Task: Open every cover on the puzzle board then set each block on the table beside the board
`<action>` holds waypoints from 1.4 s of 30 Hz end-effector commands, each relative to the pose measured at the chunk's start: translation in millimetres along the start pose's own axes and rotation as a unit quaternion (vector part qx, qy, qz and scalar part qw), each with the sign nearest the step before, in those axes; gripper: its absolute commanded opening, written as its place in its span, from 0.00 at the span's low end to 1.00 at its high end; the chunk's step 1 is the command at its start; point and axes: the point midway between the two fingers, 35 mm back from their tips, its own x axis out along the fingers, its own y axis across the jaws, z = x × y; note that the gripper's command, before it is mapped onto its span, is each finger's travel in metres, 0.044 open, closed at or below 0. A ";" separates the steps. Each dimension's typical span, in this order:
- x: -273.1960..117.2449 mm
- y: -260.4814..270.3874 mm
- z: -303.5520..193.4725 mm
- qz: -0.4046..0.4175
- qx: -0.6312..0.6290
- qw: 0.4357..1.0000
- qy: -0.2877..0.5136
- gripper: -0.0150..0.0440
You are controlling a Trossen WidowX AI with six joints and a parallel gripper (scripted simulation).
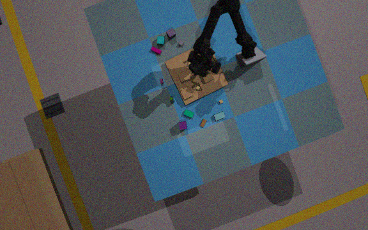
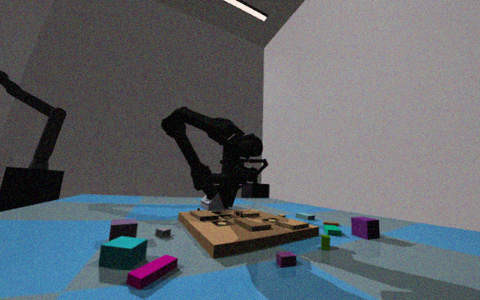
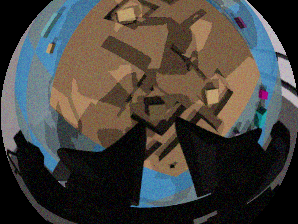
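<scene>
The tan puzzle board (image 1: pixel 175 65) (image 2: pixel 232 243) (image 3: pixel 85 75) lies on the checkered table. Flat covers (image 2: pixel 252 224) (image 2: pixel 292 223) (image 3: pixel 127 52) sit on its top at mixed angles. A small tan block (image 1: pixel 198 87) (image 3: pixel 213 95) sits in a well, and another tan block (image 3: pixel 126 15) shows at the board's far edge in the wrist view. My gripper (image 1: pixel 203 65) (image 2: pixel 225 203) (image 3: pixel 160 123) hovers just above the board's rear part. Its fingers stand partly apart with nothing between them.
Loose blocks lie around the board: teal (image 1: pixel 160 40) (image 2: pixel 123 252), magenta bar (image 1: pixel 156 50) (image 2: pixel 152 271), purple (image 1: pixel 183 125) (image 2: pixel 365 227), green (image 1: pixel 188 114) (image 2: pixel 332 230), orange (image 1: pixel 203 122), pale teal (image 1: pixel 219 115). The arm's base (image 1: pixel 251 55) stands behind the board. A second arm (image 2: pixel 36 125) stands far left.
</scene>
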 end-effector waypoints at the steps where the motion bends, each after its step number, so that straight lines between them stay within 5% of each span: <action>1: 1.1 -0.5 -0.1 -0.002 -0.001 1.000 0.001 0.50; 42: 30.1 -0.6 -1.5 -0.003 -0.001 1.000 0.002 0.50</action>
